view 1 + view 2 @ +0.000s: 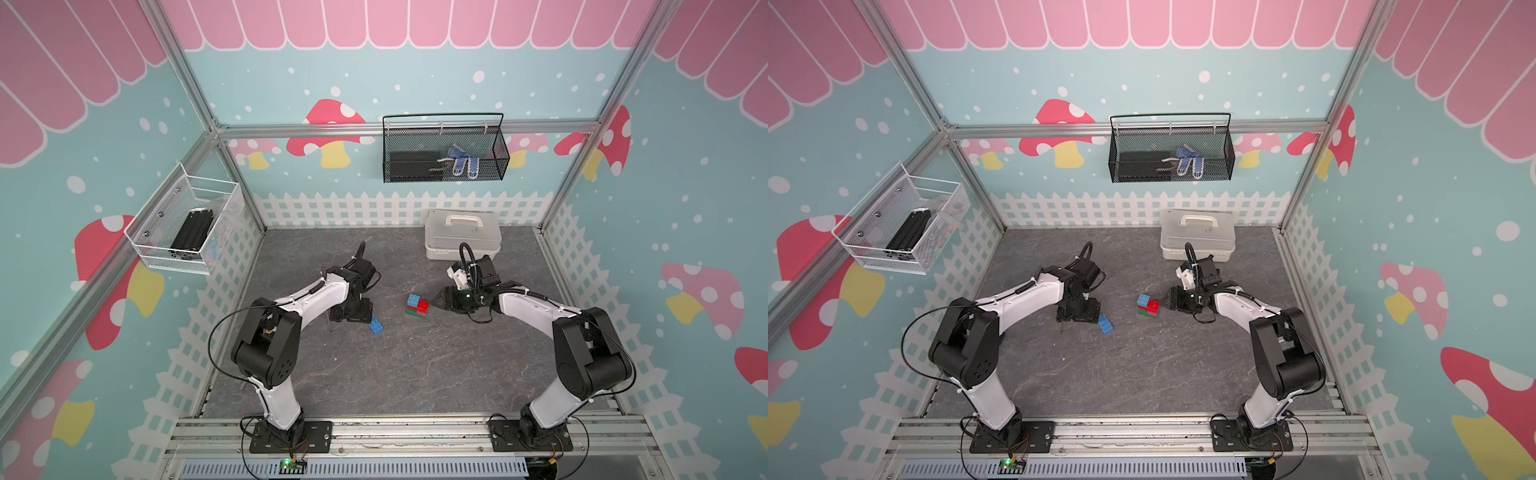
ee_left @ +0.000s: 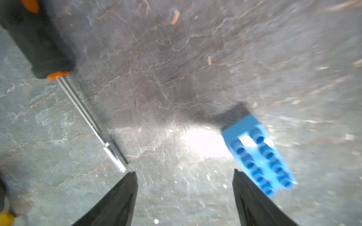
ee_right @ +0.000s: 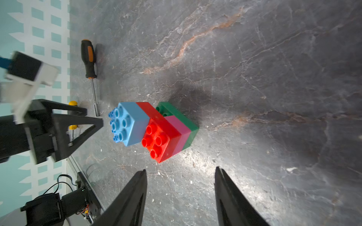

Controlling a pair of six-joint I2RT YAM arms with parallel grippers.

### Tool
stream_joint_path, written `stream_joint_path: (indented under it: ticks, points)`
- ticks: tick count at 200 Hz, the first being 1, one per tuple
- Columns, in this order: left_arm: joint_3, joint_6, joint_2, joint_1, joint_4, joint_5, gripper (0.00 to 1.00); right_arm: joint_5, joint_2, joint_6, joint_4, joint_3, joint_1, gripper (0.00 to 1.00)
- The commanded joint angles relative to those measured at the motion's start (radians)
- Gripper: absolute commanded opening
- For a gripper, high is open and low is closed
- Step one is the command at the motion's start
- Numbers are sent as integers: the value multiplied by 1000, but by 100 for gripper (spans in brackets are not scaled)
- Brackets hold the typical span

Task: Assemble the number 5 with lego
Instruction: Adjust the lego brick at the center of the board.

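Near the middle of the grey table point(image 1: 395, 374) stands a part-built stack point(image 1: 417, 306) of lego, seen in both top views point(image 1: 1148, 306). From the right wrist camera I can see its layers: a long green brick point(image 3: 176, 113) at the bottom, a short pink brick point(image 3: 180, 129) on it, a long red brick point(image 3: 162, 137) above that, and a short blue brick point(image 3: 135, 121) pressed onto one end of the red.

Just beside the stack, on the side away from the left arm, the right gripper point(image 3: 180, 169) hangs low with its jaws spread and nothing between them; its tips are close to the stack but apart from it.

On the stack's other side, toward the left arm, a long blue brick point(image 1: 376, 324) lies loose on the table, studs up. The left gripper point(image 2: 184, 172) hovers over bare table with its jaws wide apart and empty. The brick point(image 2: 258, 154) sits just outside one finger, and the metal tip of a screwdriver point(image 2: 49, 49) lies near the other.

Behind the stack, toward the back wall, sits a white case point(image 1: 461, 237).
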Motion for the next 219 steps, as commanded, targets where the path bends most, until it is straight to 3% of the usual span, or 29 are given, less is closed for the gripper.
stream_joint_path:
  ticks: [1,107,158,219]
  points:
    - [45,-37,-14,-22,-10,44,80,32,49,8,25,16,-4,58]
    - [140,-85,130,-99,8,36,81,44,142,-4,53,70,-15,58]
    - [189,-6,179,-106,22,28,81,42,114,-21,30,62,-21,58]
    - [180,-15,230,-102,-17,-52,80,40,78,-18,29,27,-24,58]
